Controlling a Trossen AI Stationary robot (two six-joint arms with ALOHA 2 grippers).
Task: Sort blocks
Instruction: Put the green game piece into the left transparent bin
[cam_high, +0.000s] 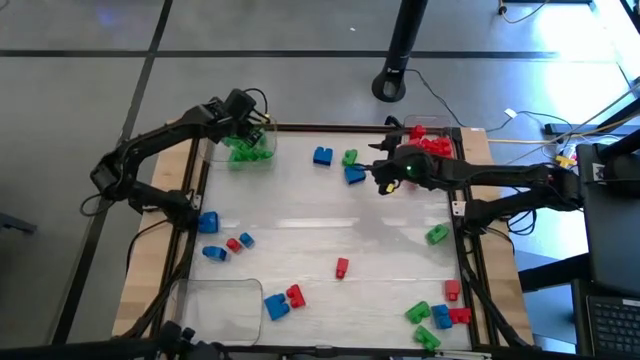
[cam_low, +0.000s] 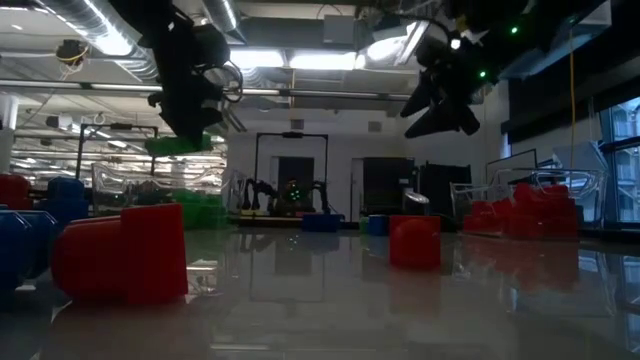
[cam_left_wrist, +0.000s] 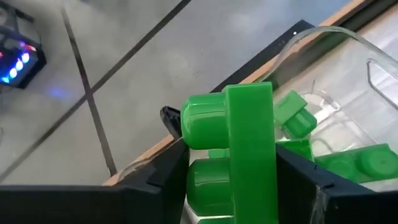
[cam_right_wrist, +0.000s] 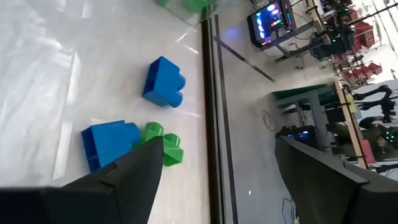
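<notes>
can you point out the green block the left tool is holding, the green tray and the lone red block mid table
green block (cam_left_wrist: 249, 149), left wrist view, on its flat side face
clear tray with green blocks (cam_high: 266, 135), high view, on its far rim
lone red block (cam_high: 342, 267), high view, on its top

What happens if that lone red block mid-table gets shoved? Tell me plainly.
The lone red block looks like rigid moulded plastic, so it probably stays stiff. The table looks glossy, so it likely slides rather than rolls. It seems small and probably light, so a nudge could spin or tip it.
</notes>
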